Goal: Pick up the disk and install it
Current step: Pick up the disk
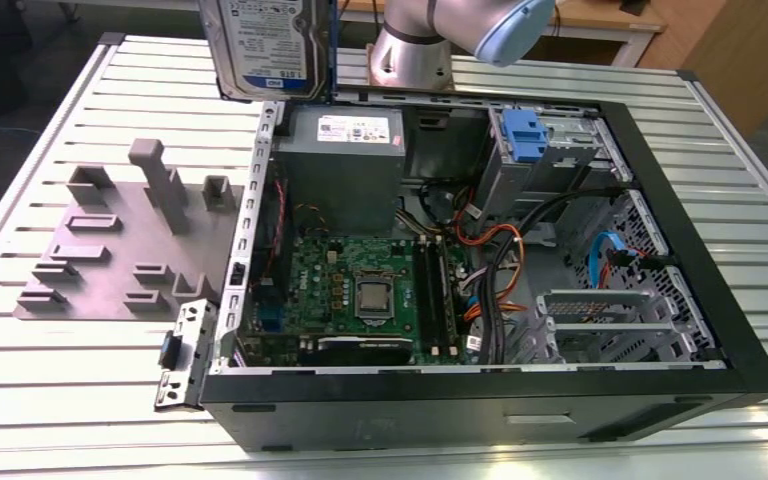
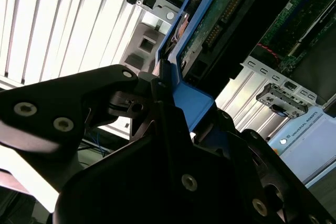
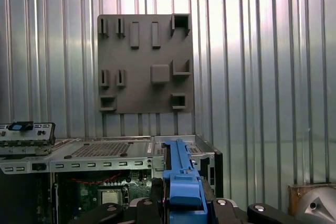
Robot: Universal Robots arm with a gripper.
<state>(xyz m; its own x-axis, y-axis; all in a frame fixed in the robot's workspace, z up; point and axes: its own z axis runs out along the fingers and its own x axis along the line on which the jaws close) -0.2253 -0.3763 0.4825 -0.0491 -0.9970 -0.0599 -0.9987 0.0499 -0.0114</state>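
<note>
The disk [image 1: 267, 45], a silver drive with a white-and-blue label and a blue carrier edge, hangs upright in the air above the far left corner of the open computer case [image 1: 704, 250] in the exterior view. In both wrist views my gripper [image 2: 169, 85] [image 3: 181, 207] is shut on the disk's blue carrier frame [image 2: 191, 100] [image 3: 181, 179], with a black finger [image 2: 123, 98] on each side. The drive's green circuit-board underside [image 2: 231, 9] faces the second wrist camera.
Inside the case are a motherboard [image 1: 357, 290], a grey power-supply box [image 1: 344, 150], cables, and a drive bay with a bare blue bracket [image 1: 524, 135]. A grey fixture plate [image 1: 117, 250] [image 3: 144, 64] lies on the slatted table beside the case. The arm's base [image 1: 411, 50] stands behind.
</note>
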